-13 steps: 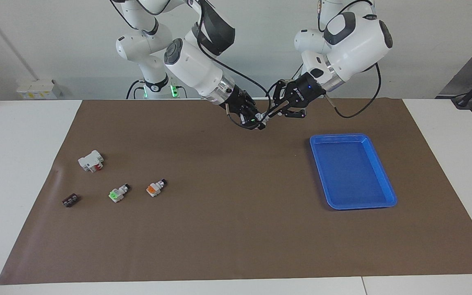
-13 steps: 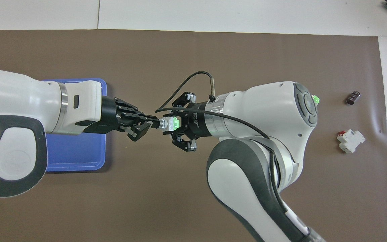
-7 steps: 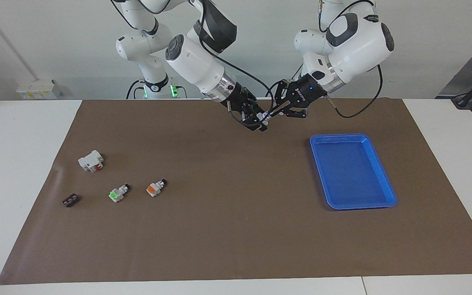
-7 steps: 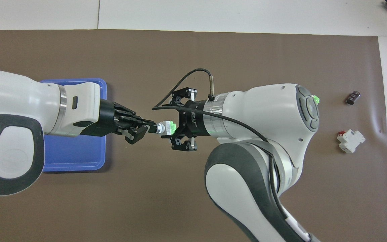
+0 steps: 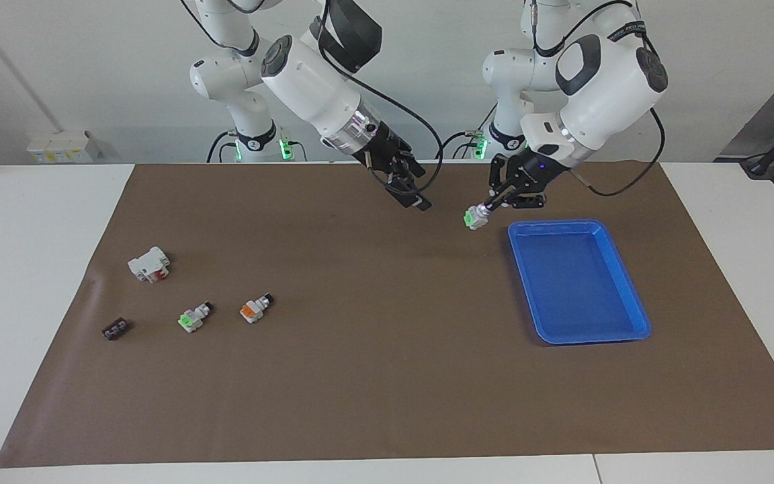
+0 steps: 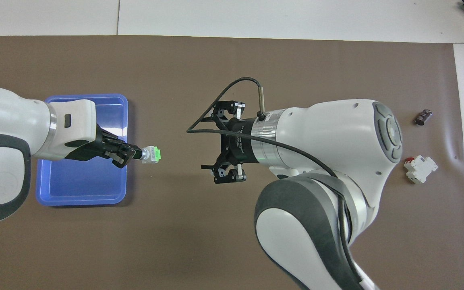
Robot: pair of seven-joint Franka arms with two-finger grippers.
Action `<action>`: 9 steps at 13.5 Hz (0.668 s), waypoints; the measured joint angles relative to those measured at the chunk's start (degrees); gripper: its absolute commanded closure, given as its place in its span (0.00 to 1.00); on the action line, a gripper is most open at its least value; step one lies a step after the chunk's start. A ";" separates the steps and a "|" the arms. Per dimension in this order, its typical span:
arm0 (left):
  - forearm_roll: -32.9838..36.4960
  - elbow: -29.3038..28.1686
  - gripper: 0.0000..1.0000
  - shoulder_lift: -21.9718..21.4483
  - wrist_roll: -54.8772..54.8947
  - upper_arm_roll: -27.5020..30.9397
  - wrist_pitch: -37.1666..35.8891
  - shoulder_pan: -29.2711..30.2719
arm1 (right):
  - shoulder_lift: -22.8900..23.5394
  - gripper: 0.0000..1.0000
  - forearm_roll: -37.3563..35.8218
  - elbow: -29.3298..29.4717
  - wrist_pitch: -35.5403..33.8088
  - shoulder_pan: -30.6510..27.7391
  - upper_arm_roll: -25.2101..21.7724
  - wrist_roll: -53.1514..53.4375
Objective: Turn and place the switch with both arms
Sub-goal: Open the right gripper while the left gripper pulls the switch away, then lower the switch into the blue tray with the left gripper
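Facing view shows my left gripper [image 5: 488, 210] pinching the small white switch with the bright green end block [image 5: 473, 218] by its knob end, up in the air just beside the shallow blue plastic tray [image 5: 629, 282]; my right gripper [image 5: 412, 195] hangs over the brown mat [image 5: 360, 376] with its fingers spread and nothing between them. To place it well I judge I should carry the switch over the tray's floor, lower it until the green block nearly rests, then let go
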 measured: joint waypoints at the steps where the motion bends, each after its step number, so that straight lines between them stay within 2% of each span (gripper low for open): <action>1: 2.69 -0.18 1.00 -0.01 -0.17 0.08 -0.01 1.97 | -0.13 0.00 -0.17 0.00 -0.17 -0.01 0.00 0.00; 5: 12.02 -0.42 1.00 0.03 -5.03 0.32 1.78 10.54 | -0.25 0.00 -0.33 0.00 -1.12 -0.15 -0.01 -0.04; 9: 19.03 -1.49 1.00 2.86 -15.88 0.33 6.47 12.95 | -0.74 0.00 -3.60 0.00 -2.19 -0.16 -0.01 -0.85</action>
